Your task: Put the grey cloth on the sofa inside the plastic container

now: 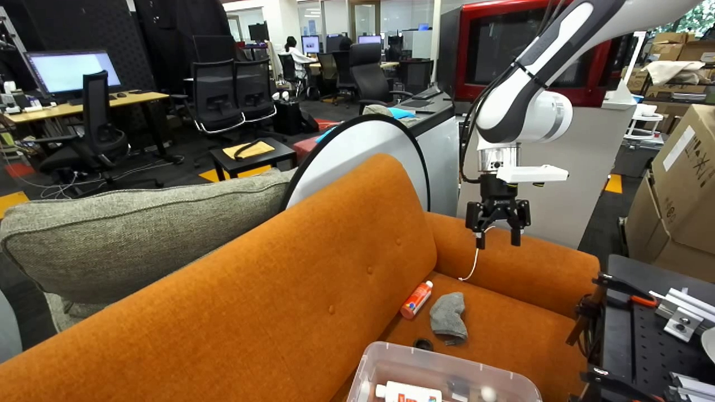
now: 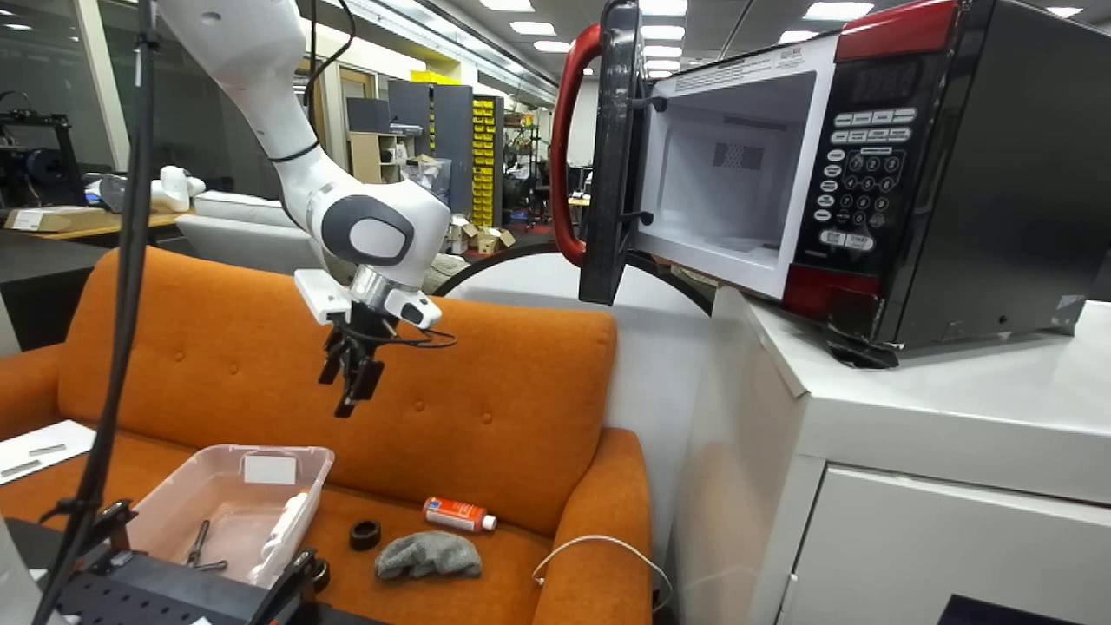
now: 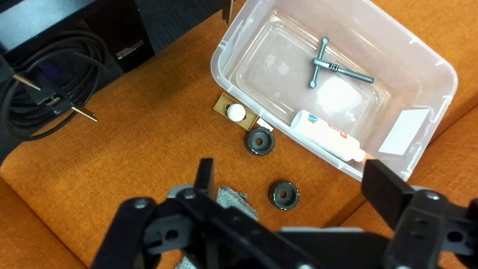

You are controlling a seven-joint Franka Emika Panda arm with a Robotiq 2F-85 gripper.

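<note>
Grey cloth [image 1: 448,314] is crumpled on the sofa [image 1: 505,335] near the plastic container [image 3: 358,33], in an exterior view between the backrest [image 1: 290,279] and the edge of the desk [image 1: 620,329]; above, the fingers [image 1: 515,237] are spread wide.

grey cloth [image 2: 428,555] on orange sofa [image 2: 477,434], plastic container [image 2: 217,503] nearby; hand [image 2: 337,397] above

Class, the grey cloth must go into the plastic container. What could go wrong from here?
A white-capped, orange cylindrical bottle lies near the crumpled grey fabric cloth, so the black two-fingered pincer might knock the bottle while grasping.

A round black knob lies between the cloth and the clear rectangular plastic container; dangling fabric could drag that knob along.
</note>
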